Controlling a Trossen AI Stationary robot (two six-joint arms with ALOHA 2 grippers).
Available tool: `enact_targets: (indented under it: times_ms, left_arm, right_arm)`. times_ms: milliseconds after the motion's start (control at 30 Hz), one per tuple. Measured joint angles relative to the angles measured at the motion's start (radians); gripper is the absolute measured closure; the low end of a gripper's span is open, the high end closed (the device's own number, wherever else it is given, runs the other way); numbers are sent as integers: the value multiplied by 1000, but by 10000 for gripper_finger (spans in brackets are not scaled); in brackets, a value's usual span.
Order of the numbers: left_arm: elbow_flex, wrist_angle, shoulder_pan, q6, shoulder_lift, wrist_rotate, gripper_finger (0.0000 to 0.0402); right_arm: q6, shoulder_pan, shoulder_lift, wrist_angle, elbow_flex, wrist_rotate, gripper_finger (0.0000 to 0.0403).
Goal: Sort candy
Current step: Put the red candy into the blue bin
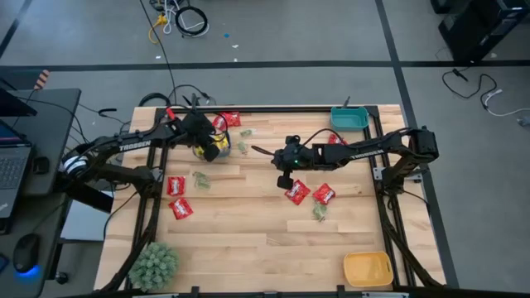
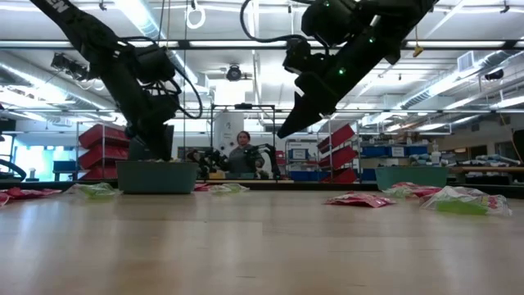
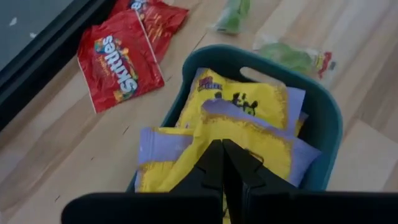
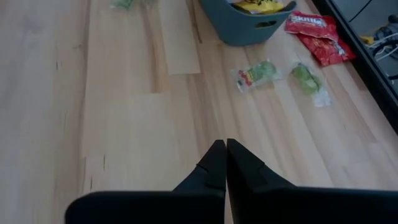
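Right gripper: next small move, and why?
Probably open the right gripper and drop toward the red packets beside it. Its fingers are shut on nothing, above bare table, so it can't pick yet. The left gripper, also shut, hangs over the teal bin of yellow packets.

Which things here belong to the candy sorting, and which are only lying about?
Job: red packets, yellow packets, green packets, teal bin, second teal bin, yellow bin.
Lying about: plant, laptop, mouse, floor cables.
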Motion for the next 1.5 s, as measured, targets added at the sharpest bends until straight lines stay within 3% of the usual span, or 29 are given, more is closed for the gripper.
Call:
enact_targets:
  times_ms: [133, 333, 500, 633, 700, 800, 900, 1033, 1267, 1500]
  left_arm:
    - [0, 73, -1, -2, -4, -5, 401]
    - [0, 96, -15, 7, -106, 10, 401]
    - [0, 107, -89, 9, -178, 59, 401]
    - [0, 143, -184, 9, -196, 64, 401]
    - [0, 167, -229, 6, -196, 63, 401]
    - [0, 217, -284, 4, -195, 63, 401]
    - [0, 255, -314, 2, -195, 63, 401]
    - [0, 253, -323, 6, -195, 63, 401]
    - [0, 234, -323, 29, -195, 63, 401]
    - [0, 205, -323, 31, -195, 63, 401]
  right_arm:
    - [3, 0, 0, 4, 0, 0, 402]
    - [15, -2, 0, -25, 0, 0, 402]
    - [44, -4, -1, -95, 0, -34, 402]
    - [132, 24, -1, -251, 1, -78, 398]
    - [181, 37, -1, -362, 1, -23, 391]
    - [267, 28, -2, -517, 1, 151, 376]
    - [354, -32, -2, -639, 1, 237, 355]
    - [376, -144, -2, -733, 1, 262, 323]
    - [216, -310, -2, -760, 1, 265, 256]
    - [79, -386, -2, -772, -6, 263, 215]
